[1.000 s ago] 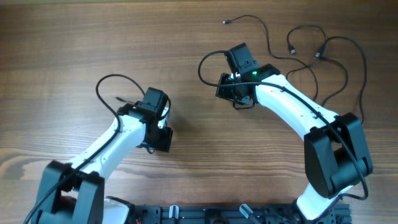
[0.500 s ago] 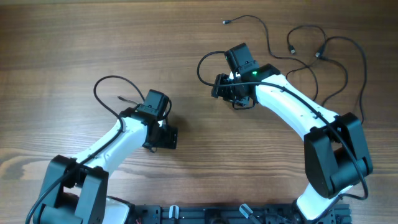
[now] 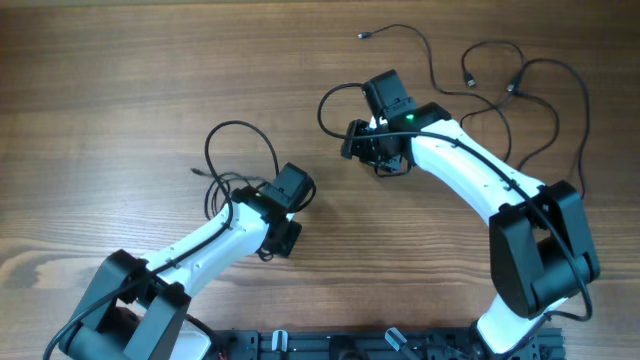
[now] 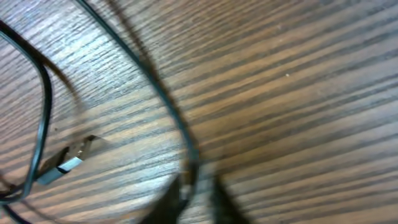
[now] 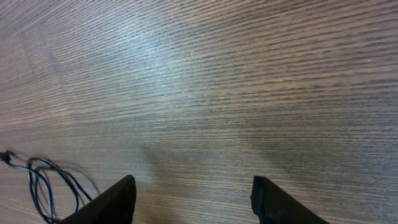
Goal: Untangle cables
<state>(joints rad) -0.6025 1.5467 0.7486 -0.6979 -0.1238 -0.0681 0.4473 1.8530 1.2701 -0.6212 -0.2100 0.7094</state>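
Note:
A thin black cable (image 3: 243, 128) lies in a loop on the wooden table left of centre, with its silver-tipped plug (image 3: 197, 172) at the left. My left gripper (image 3: 283, 240) is shut on this cable. In the blurred left wrist view the cable (image 4: 166, 106) runs into the nearly closed gripper (image 4: 199, 194), and the plug (image 4: 69, 159) lies to the left. My right gripper (image 3: 350, 140) is open and empty over bare wood. Its fingers (image 5: 115, 202) stand wide apart in the right wrist view, where the looped cable (image 5: 38, 186) shows at the lower left.
Several more thin black cables (image 3: 545, 100) lie spread at the back right, with plug ends (image 3: 364, 36) near the far edge. A thicker black arm cable (image 3: 324, 108) loops beside the right wrist. The right arm (image 3: 480, 175) spans the right side.
My left gripper has moved right, dragging the looped cable rightward with it. The right arm has barely moved.

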